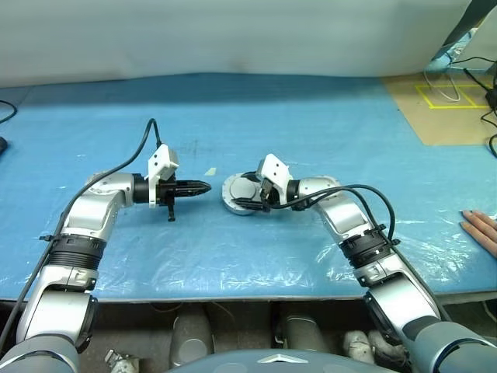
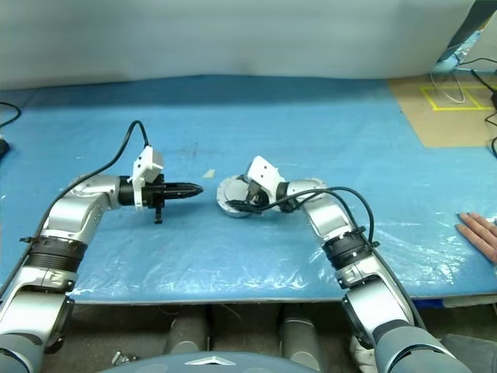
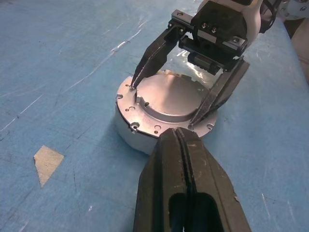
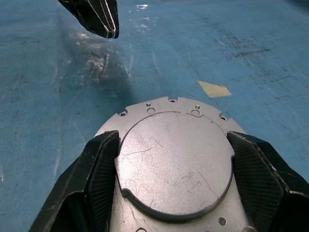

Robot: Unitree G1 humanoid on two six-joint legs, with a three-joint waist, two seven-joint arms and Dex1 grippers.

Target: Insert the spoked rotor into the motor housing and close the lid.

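The motor housing (image 3: 126, 137), a squat silver drum, stands mid-table on the blue cover. The lid (image 3: 169, 96) lies on top of it, smooth silver face up, with a raised round centre. The spoked rotor is hidden. My right gripper (image 3: 162, 106) reaches over it from the right, its fingers (image 4: 104, 159) pressed against both sides of the raised centre. My left gripper (image 1: 206, 187) is shut and empty. It points level at the housing from a short way to its left, apart from it.
A scrap of tape (image 1: 210, 172) lies just behind the gap between the left gripper and the housing. A person's hand (image 1: 481, 229) rests on the table at the right edge. A cardboard sheet (image 1: 443, 101) with cables lies at the back right.
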